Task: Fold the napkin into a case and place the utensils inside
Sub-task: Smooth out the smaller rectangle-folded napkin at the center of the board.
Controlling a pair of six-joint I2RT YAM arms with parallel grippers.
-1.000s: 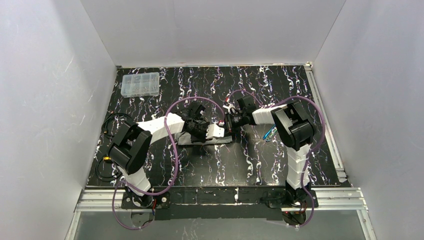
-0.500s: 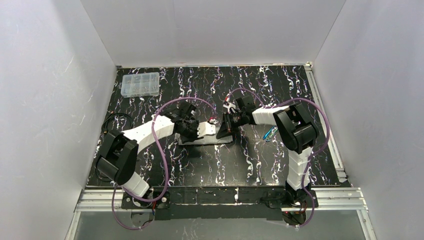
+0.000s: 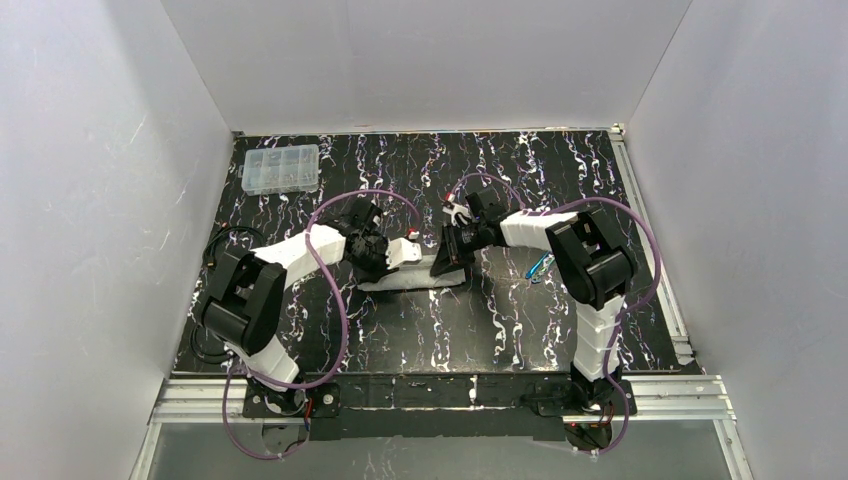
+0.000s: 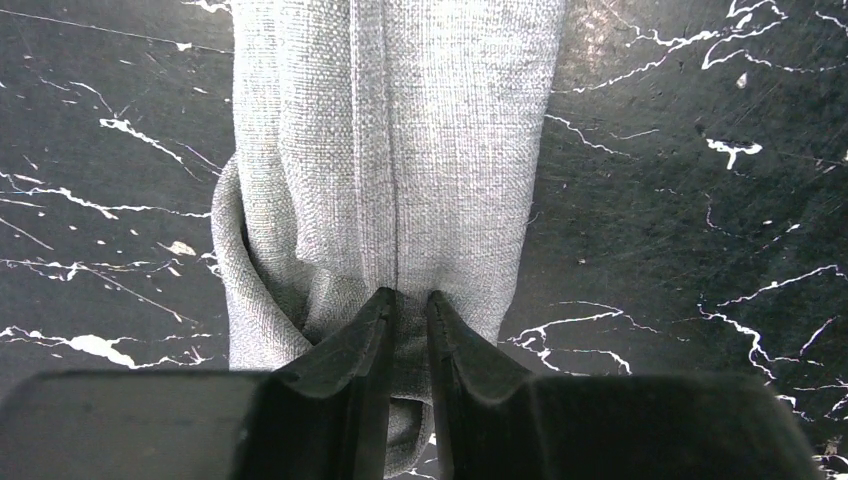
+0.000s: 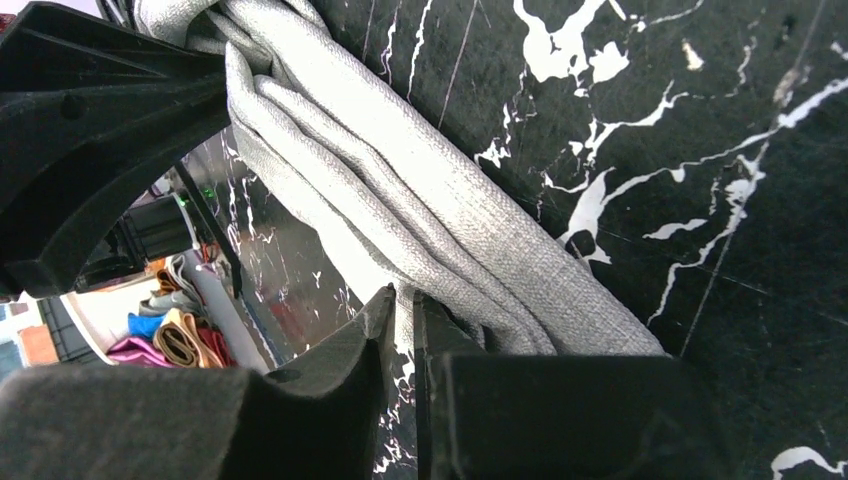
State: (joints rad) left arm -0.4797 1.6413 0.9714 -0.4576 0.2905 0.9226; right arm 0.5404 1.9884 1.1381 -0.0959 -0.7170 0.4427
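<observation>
The napkin [image 3: 400, 282] lies mid-table as a long, narrow, layered strip of light-grey cloth. In the left wrist view the napkin [image 4: 400, 130] runs away from the jaws, and my left gripper [image 4: 407, 300] is shut on a fold at its near end. My right gripper [image 5: 403, 300] is shut on a thin edge of the napkin [image 5: 440, 220] at the other end. From above, the left gripper [image 3: 418, 260] and right gripper [image 3: 447, 262] stand apart over the strip's left and right ends, holding cloth raised off the table. The utensils [image 3: 540, 266], one bright blue, lie to the right under the right arm.
A clear plastic compartment box [image 3: 281, 168] sits at the back left. Purple cables [image 3: 335, 290] loop over both arms. A black cable [image 3: 225, 245] coils at the left edge. White walls close in three sides.
The left arm has swung left, drawing its gripper toward the napkin's left end. The right gripper has tilted and shifted slightly left. The cloth between them has risen.
</observation>
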